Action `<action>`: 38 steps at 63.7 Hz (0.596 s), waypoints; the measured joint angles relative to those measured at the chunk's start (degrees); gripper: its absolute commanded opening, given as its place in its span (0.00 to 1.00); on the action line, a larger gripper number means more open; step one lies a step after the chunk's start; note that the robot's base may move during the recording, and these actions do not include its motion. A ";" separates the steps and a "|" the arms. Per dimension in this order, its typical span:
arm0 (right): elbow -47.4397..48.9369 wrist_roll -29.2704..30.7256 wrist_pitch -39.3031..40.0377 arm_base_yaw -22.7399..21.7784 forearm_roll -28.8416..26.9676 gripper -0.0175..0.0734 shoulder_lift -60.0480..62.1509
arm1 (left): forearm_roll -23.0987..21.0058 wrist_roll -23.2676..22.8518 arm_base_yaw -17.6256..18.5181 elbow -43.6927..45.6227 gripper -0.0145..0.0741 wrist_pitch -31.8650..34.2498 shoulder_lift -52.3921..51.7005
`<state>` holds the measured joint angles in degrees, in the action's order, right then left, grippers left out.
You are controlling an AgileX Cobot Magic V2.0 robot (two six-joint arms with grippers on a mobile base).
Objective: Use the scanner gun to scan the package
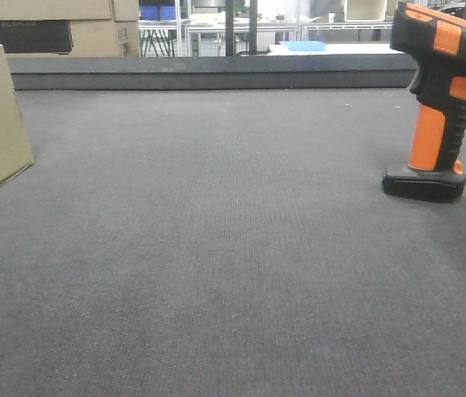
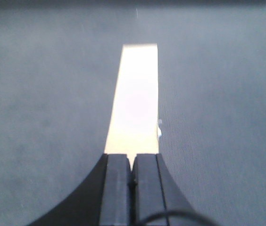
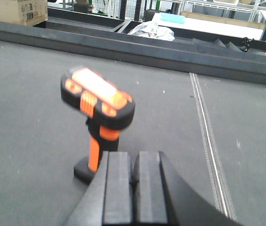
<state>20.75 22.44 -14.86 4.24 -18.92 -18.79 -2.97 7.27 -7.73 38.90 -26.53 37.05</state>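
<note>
Both hands, left hand [image 2: 132,181] and right hand [image 3: 133,188], pressed together, facing package [image 2: 135,101] and scanner gun [image 3: 97,110].

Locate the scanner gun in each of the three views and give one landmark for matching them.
Front view: scanner gun stands upright at the right edge.
Left wrist view: not in it; only the package lies ahead of the shut left gripper.
Right wrist view: left of centre, just beyond the shut right gripper.
Shared landmark: the dark grey mat.

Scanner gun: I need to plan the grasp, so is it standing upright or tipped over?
Upright. The scanner gun stands on its flat black foot on the gray mat, orange handle rising, head on top.
</note>
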 measured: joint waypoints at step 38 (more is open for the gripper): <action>-4.07 0.00 1.14 0.00 0.00 0.02 11.75 | -0.21 0.00 0.00 -16.34 0.04 17.00 -21.81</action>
<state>16.68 22.44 -13.73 4.24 -18.92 -7.04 -3.18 7.27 -7.73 22.55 -9.53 15.24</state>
